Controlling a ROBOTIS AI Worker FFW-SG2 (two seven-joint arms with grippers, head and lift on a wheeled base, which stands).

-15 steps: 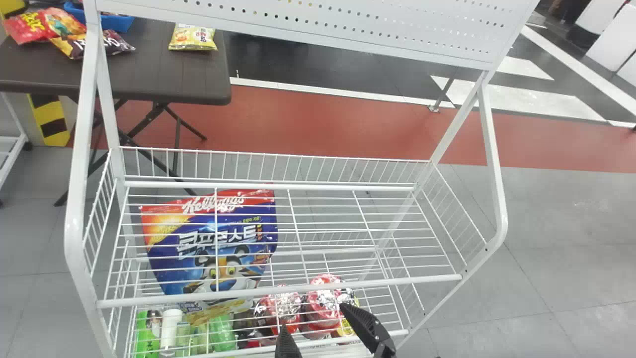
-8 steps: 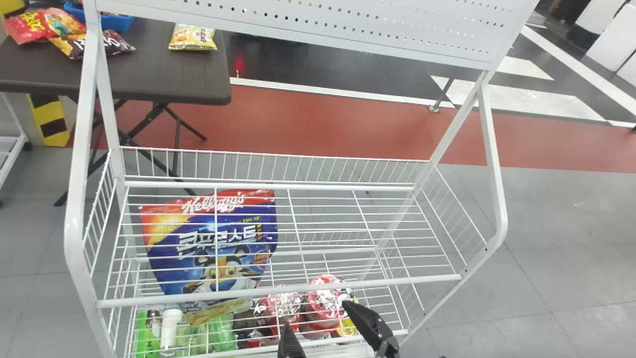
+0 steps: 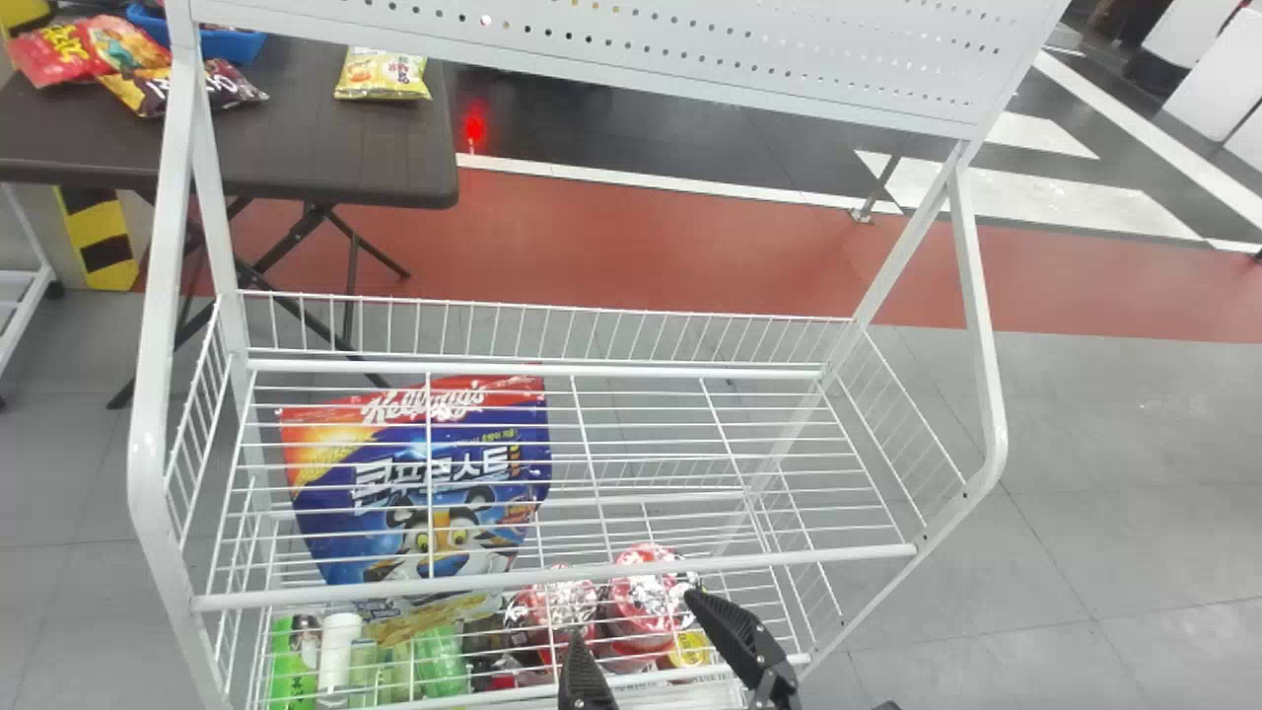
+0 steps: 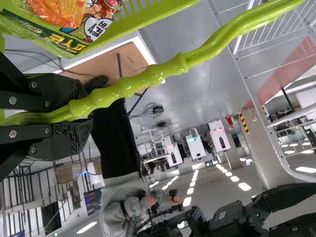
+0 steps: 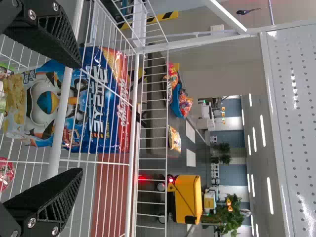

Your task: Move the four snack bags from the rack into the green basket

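The right arm comes in from the bottom edge of the head view, its gripper (image 3: 634, 615) at the front of the white rack (image 3: 552, 580), pointing forward toward the wire shelves. Its two fingers are spread well apart, one to either side of an open gap. The left gripper (image 4: 88, 115) has its fingers pinched around the handle (image 4: 148, 76) of the green basket (image 4: 140, 24), and the handle runs outward from between them in a long, wavy line.

The blue and red bag (image 3: 424, 473) is in the left part of the rack, behind the wires, printed front toward the robot. Its long axis runs from the front rail up toward the back, leaning rearward, with the red top edge farthest off. An orange and green snack bag (image 4: 57, 15) is in the basket, near the rim
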